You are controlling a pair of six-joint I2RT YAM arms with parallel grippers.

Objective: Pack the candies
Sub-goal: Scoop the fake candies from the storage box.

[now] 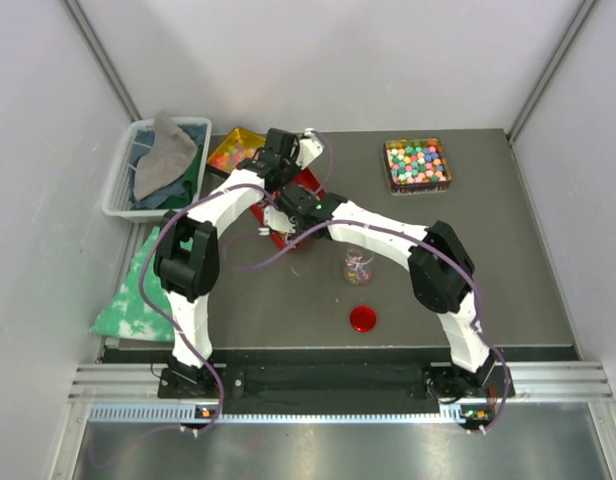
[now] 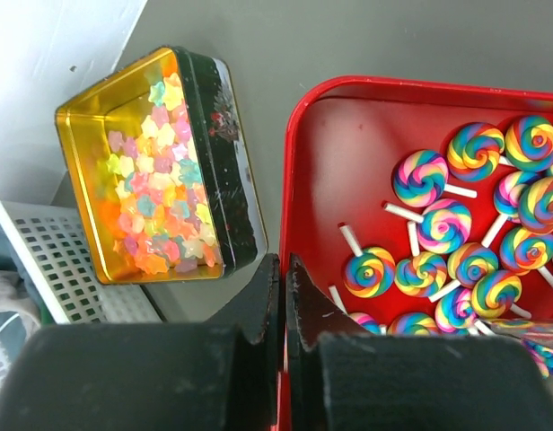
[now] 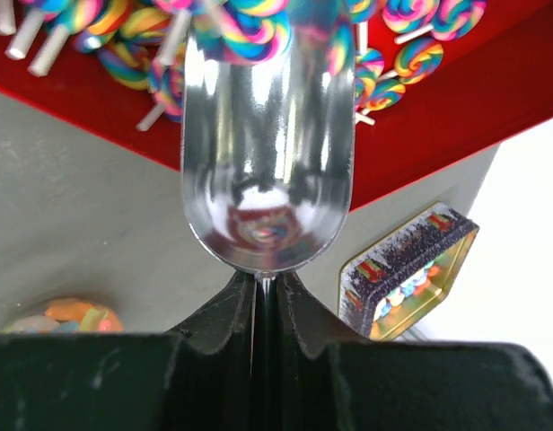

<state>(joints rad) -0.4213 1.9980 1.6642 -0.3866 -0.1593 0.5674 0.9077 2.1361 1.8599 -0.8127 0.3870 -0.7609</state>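
Note:
Rainbow swirl lollipops (image 2: 456,260) lie in a red tray (image 2: 299,180). My left gripper (image 2: 284,287) is shut on the tray's back-left rim. My right gripper (image 3: 267,287) is shut on the handle of a shiny metal scoop (image 3: 267,153), whose mouth pushes into the lollipops (image 3: 232,31) over the tray's edge (image 3: 97,112). Pastel star candies (image 2: 155,180) fill a gold-lined tin (image 2: 224,162) left of the tray. Round pastel balls (image 1: 417,163) fill a tin at the back right. A clear jar (image 1: 358,265) holding a few candies stands at mid-table, also low left in the right wrist view (image 3: 61,317).
A red round lid (image 1: 364,318) lies in front of the jar. A white basket (image 1: 123,180) with a grey cloth stands at the back left. A green patterned cloth (image 1: 133,295) lies at the table's left edge. Both arms cross over the tray (image 1: 310,183).

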